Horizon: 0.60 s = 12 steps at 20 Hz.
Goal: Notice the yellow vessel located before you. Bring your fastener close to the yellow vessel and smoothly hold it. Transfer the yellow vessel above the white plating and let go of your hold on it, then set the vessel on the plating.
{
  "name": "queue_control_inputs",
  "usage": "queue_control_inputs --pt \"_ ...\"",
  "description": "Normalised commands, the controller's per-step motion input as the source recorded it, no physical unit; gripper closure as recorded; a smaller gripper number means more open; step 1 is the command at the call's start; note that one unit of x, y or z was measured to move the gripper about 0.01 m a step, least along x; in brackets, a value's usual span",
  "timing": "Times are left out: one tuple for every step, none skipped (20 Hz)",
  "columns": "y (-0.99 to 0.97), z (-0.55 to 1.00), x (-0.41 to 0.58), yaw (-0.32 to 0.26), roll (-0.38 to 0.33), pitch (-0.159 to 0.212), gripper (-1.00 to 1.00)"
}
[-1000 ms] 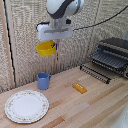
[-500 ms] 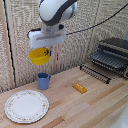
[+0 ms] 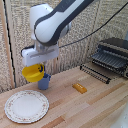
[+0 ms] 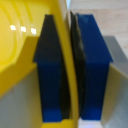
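The gripper [image 3: 38, 66] pinches the bowl's [image 3: 33, 74] rim between its fingers [image 4: 50, 70], holding it in the air in front of the cup [image 3: 44, 82]. The plate [image 3: 27, 106] lies below on the table [image 3: 95, 107], with a block [image 3: 79, 88] farther toward the exterior view's right.

one yellow bowl [image 3: 33, 74], one white plate [image 3: 26, 106], one blue cup [image 3: 44, 82], one orange block [image 3: 79, 88], one black rack [image 3: 107, 62]

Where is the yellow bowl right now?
The yellow bowl is up in the air, held in the claw on the exterior view's left. It hangs just in front of the blue cup, above the white plate's far edge.
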Motion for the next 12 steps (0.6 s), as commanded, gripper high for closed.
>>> queue_control_inputs --pt "0.45 -0.45 0.0 0.102 -0.005 -0.006 1.0" --pt "0.43 -0.45 0.0 0.099 -0.013 -0.003 1.0" --pt "0.38 -0.44 0.0 0.1 -0.02 0.0 1.0" --pt "0.32 -0.44 0.04 0.101 -0.026 0.0 1.0" --pt "0.27 -0.45 0.069 0.102 -0.032 0.0 1.0" --pt "0.23 -0.43 0.089 0.101 -0.024 0.0 1.0" --pt "0.22 -0.44 0.089 0.101 -0.018 0.0 1.0" --pt "0.23 -0.45 0.083 0.103 -0.017 0.0 1.0" --pt "0.25 -0.47 0.069 0.104 -0.024 0.0 1.0" --pt "0.25 -0.47 0.074 0.1 -0.028 0.0 1.0" --pt "0.21 -0.46 0.094 0.092 -0.028 0.0 1.0" --pt "0.15 -0.45 0.129 0.079 -0.028 0.0 1.0"
